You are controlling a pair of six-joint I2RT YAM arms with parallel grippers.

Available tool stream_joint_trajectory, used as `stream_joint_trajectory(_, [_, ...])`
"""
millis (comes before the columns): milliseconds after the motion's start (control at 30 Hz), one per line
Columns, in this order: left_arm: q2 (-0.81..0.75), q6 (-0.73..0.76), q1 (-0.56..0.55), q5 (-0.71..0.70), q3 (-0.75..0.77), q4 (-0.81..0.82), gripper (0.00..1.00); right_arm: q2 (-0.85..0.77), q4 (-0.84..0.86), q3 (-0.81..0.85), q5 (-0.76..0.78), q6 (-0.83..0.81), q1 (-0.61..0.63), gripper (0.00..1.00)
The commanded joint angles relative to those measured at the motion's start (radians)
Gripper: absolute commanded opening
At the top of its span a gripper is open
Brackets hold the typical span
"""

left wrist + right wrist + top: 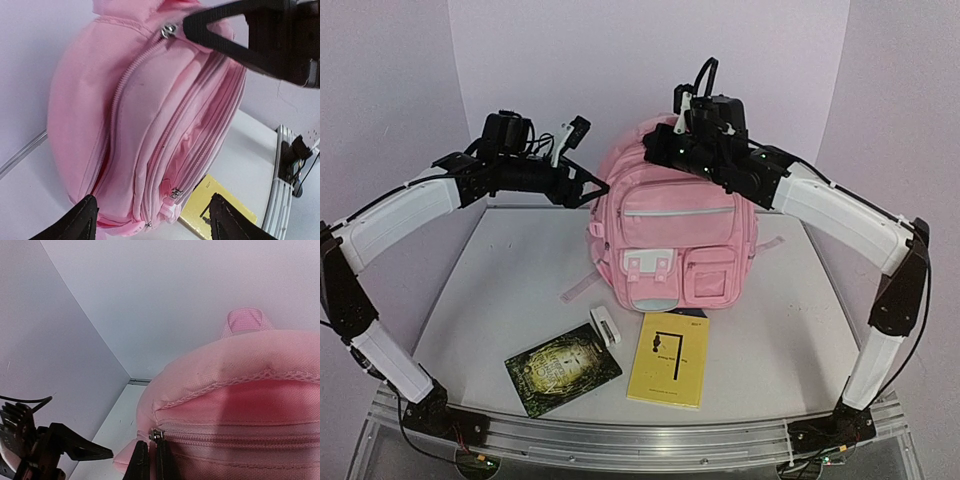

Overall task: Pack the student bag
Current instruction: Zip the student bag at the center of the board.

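Note:
The pink student bag (pixel 670 235) stands upright at the back middle of the table, front pockets facing me. My right gripper (pixel 662 148) hangs over its top; in the right wrist view this gripper (pixel 150 465) is shut on the pull of the main zip, just below the metal slider (pixel 156 434). The left gripper (pixel 594 190) hovers beside the bag's upper left side. Its fingers (pixel 82 222) stand wide apart in the left wrist view, open and holding nothing, with the bag's side (pixel 130 120) and its closed zips between them. The right gripper's finger (pixel 215 30) touches the slider (pixel 170 31).
A yellow booklet (pixel 668 360), a dark green book (pixel 563 368) and a small white block (pixel 605 326) lie on the table in front of the bag. Lilac walls close in at the back and both sides. A metal rail (pixel 640 440) runs along the near edge.

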Motion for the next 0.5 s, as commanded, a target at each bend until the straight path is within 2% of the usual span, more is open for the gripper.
stream_joint_trajectory(0, [-0.106,-0.158,0.032,-0.093,-0.113,0.096,0.79,-0.057,0.011,-0.016,0.014,-0.015,0.006,0.00])
stream_joint_trajectory(100, [-0.124,-0.239,0.086,-0.082,-0.205,0.117,0.77,-0.050,0.009,-0.007,-0.008,-0.030,0.006,0.00])
stream_joint_trajectory(233, [-0.127,-0.329,0.155,0.004,-0.325,0.214,0.76,-0.047,0.009,-0.009,-0.024,-0.034,0.006,0.00])
stream_joint_trajectory(333, [-0.096,-0.355,0.157,0.047,-0.349,0.254,0.75,-0.044,0.008,-0.011,-0.029,-0.033,0.006,0.00])
stream_joint_trajectory(467, [-0.033,-0.375,0.161,0.025,-0.334,0.262,0.72,-0.042,0.008,-0.011,-0.033,-0.028,0.008,0.00])
